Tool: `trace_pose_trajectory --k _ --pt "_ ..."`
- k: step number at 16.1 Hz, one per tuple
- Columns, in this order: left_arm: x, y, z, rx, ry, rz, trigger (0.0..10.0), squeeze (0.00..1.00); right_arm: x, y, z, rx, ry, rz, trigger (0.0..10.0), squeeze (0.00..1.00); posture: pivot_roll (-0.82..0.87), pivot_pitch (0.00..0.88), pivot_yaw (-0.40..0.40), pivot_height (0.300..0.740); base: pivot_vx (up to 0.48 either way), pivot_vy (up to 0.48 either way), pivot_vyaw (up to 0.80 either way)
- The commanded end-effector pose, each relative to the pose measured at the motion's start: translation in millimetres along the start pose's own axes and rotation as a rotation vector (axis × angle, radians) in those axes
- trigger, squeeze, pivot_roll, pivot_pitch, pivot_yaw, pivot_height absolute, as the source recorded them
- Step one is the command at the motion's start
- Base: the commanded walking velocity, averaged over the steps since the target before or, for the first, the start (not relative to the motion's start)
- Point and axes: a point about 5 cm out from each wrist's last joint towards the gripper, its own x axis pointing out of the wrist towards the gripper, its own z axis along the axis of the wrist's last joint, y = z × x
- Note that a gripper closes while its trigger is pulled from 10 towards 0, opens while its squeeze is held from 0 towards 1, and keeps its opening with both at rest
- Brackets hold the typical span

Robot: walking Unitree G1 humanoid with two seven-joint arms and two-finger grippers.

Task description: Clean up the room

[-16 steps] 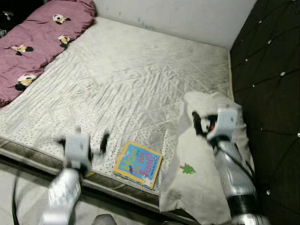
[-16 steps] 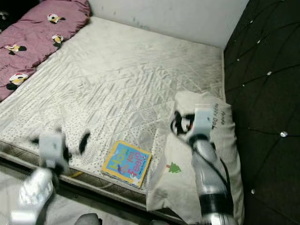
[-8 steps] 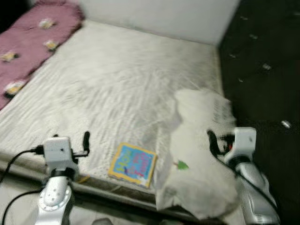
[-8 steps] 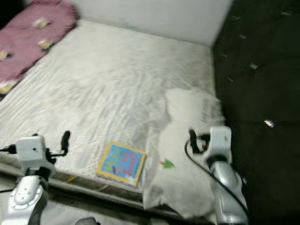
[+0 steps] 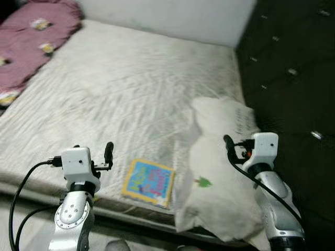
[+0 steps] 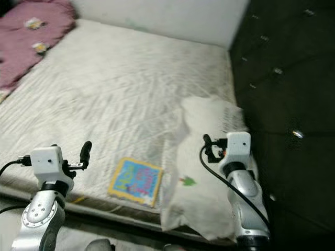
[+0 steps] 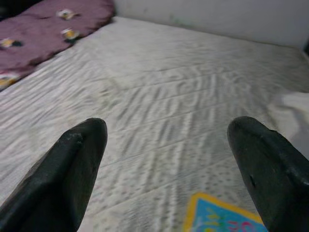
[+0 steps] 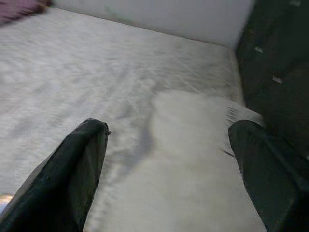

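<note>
A blue and yellow picture book (image 5: 149,183) lies flat on the white mattress (image 5: 136,89) near its front edge. To the book's right sits a white pillow (image 5: 220,178) with a small green tree print. My left gripper (image 5: 104,157) hovers open over the bed's front edge, just left of the book (image 7: 227,218), with nothing between its fingers. My right gripper (image 5: 230,149) is open above the pillow (image 8: 193,145), also holding nothing.
A pink blanket (image 5: 31,47) with cartoon prints lies along the bed's far left. A dark tufted headboard (image 5: 293,68) bounds the bed on the right and a pale wall (image 5: 167,15) stands behind it. The bed's front rail (image 5: 131,214) runs below the book.
The camera has shifted and the picture is blurred. My left gripper is still moving at about the same height by the book. My right gripper has drawn back a little over the pillow.
</note>
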Motion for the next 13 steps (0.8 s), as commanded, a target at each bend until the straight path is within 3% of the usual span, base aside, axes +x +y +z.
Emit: trace_pose_trajectory --k 1,7,13 --pt "0.1 -2.3 3.3 -0.007 -0.007 -0.017 10.0 0.00 1.3 0.2 1.8 0.007 0.001 0.004 10.0 0.00 -0.01 0.000 -0.063 0.740 0.000 0.480 0.00" --pt "0.7 -4.2 3.2 -0.013 -0.003 -0.021 10.0 0.00 3.3 1.0 1.3 0.006 0.010 0.012 10.0 0.00 0.00 0.000 -0.070 0.740 0.000 0.446 0.00" --pt "-0.6 3.0 0.3 -0.051 0.012 0.022 10.0 0.00 3.0 1.1 -1.7 0.000 0.024 0.014 10.0 0.00 -0.02 0.000 -0.057 0.740 0.000 0.085 -0.80"
